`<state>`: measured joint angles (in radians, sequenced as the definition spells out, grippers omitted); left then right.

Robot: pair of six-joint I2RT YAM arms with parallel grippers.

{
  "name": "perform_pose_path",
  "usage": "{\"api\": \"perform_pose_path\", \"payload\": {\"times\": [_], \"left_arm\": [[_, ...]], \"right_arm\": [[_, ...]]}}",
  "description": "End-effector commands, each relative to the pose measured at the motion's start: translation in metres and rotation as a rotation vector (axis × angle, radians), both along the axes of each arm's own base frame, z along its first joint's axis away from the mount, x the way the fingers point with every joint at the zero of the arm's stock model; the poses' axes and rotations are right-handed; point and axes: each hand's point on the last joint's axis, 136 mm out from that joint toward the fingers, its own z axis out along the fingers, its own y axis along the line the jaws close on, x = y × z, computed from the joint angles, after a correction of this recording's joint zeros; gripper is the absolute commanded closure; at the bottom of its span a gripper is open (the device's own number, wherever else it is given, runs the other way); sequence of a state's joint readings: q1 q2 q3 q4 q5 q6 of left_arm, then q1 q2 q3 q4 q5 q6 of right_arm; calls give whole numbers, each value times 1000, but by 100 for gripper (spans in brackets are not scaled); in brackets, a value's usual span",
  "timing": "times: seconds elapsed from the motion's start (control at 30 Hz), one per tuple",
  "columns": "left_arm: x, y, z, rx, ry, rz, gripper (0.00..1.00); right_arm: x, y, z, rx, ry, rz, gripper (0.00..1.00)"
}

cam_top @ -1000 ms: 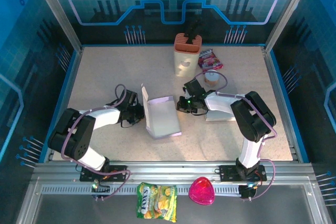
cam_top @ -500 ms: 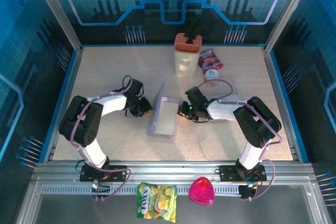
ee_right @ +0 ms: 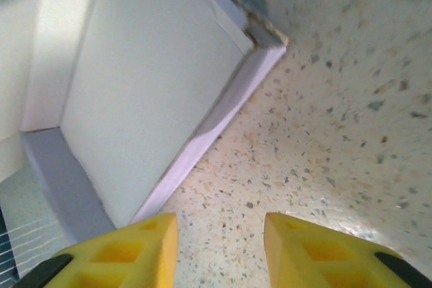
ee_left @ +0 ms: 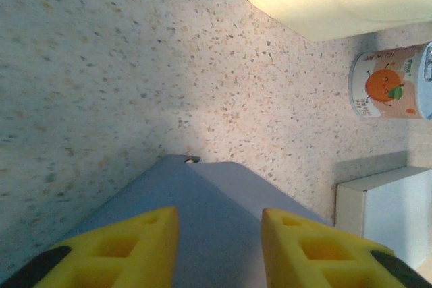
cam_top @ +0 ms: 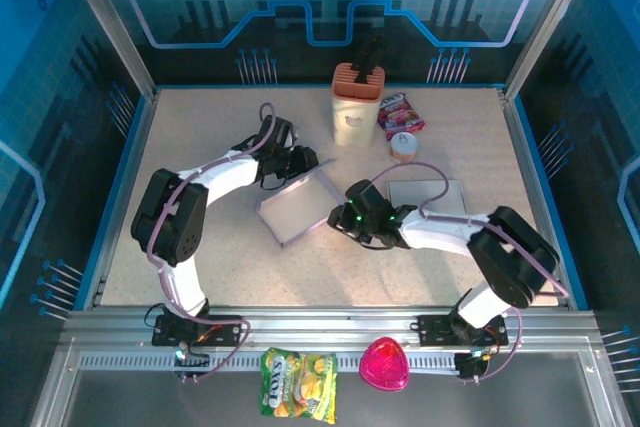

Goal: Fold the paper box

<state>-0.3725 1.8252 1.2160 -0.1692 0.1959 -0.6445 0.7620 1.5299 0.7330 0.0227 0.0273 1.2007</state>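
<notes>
Paper box (cam_top: 297, 205): lies open and tilted at the centre of the tabletop (cam_top: 200, 127), between the two arms, with lavender walls and a white inside.
Left tool (cam_top: 303, 161): at the box's upper edge, just above the frame's centre. In the left wrist view its yellow fingers (ee_left: 128, 241) are narrowly parted, a lavender box panel shows in the gap, and nothing is clamped.
Right tool (cam_top: 338, 219): just beside the box's right corner, narrowly parted over bare tabletop, holding nothing.
Orange-printed can (cam_top: 403, 146): upper right of centre, apart from the box.
</notes>
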Motion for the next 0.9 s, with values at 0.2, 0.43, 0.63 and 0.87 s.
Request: {"api": "perform_pose_path", "payload": {"times": [0.2,0.43,0.63,0.87], "left_arm": [[-35,81,116,308,-195,136,53],[-114,98,127,300,-144,121,51],[-171,116,89,333,-34,116,48],[-173,119,60,386,7,82,42]], "right_arm": [[38,-31,91,-237,-471,519,60],[82,-17,101,-440,-696,852,49],[115,5,86,-472,-696,1039,39],[139,20,82,-426,-705,1074,37]]}}
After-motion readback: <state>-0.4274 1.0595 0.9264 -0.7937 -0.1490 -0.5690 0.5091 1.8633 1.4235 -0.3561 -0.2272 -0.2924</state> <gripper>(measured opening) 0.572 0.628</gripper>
